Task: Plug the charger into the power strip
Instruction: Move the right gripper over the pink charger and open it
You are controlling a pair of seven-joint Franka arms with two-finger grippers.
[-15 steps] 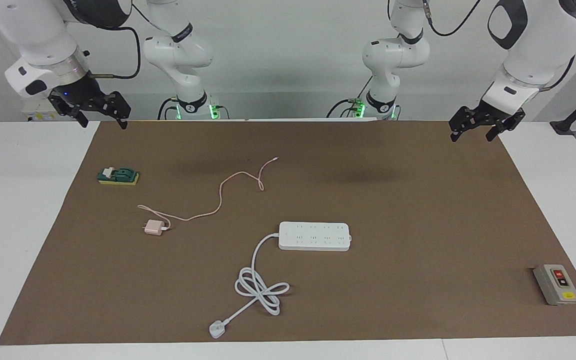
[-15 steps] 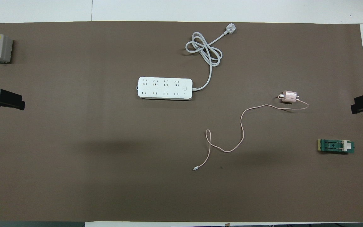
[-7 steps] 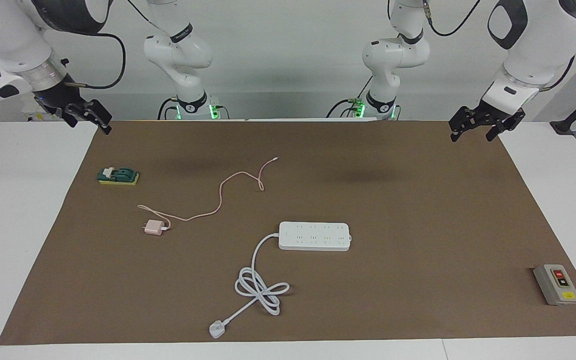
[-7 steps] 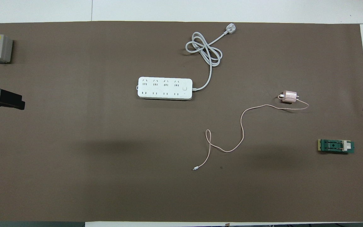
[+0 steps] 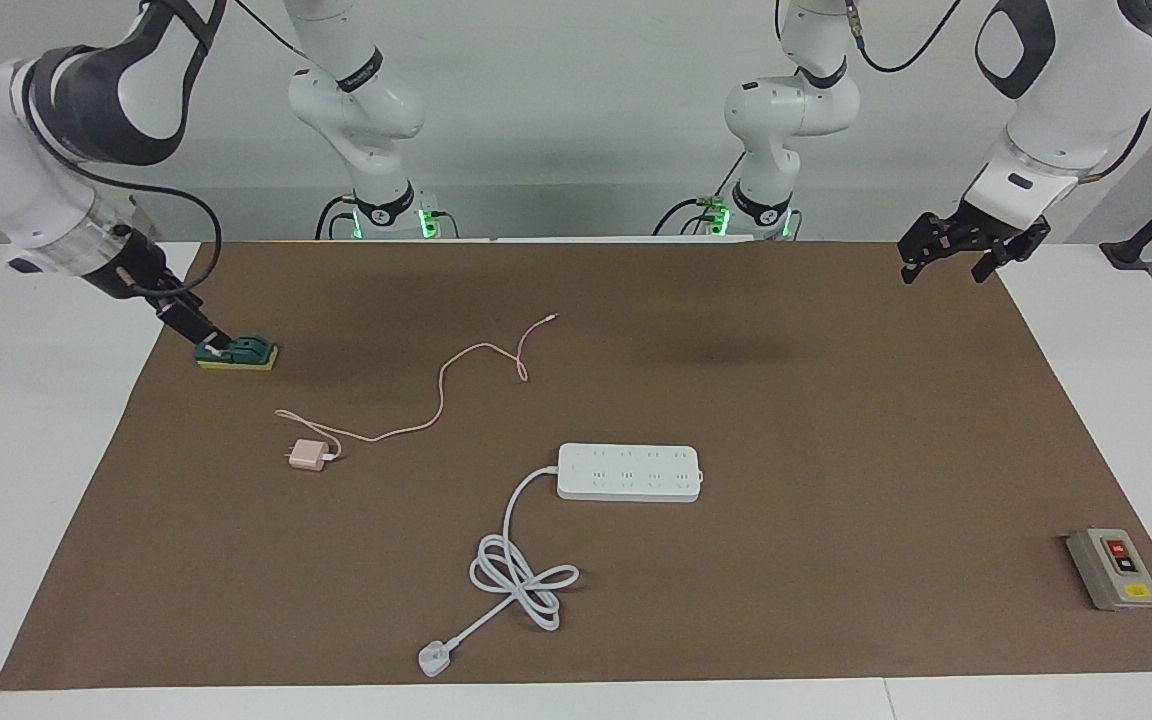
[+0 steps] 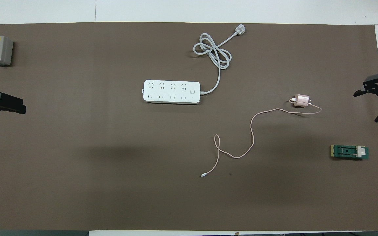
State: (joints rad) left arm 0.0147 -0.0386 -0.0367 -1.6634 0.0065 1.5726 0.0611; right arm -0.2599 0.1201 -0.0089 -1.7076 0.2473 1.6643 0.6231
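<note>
At frame edge — left claw (image 6: 2,103), cropped.

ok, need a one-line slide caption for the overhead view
Charger lies unplugged toward the right arm's end from the power strip; open right gripper is at the mat's edge, left gripper waits.

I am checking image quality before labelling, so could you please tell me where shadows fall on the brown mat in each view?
Facing view: two soft dark patches on the mat, nearer to the robots than the power strip. Overhead view: the same broad patches nearer to the robots, one under the pink cable; the charger is evenly lit.
</note>
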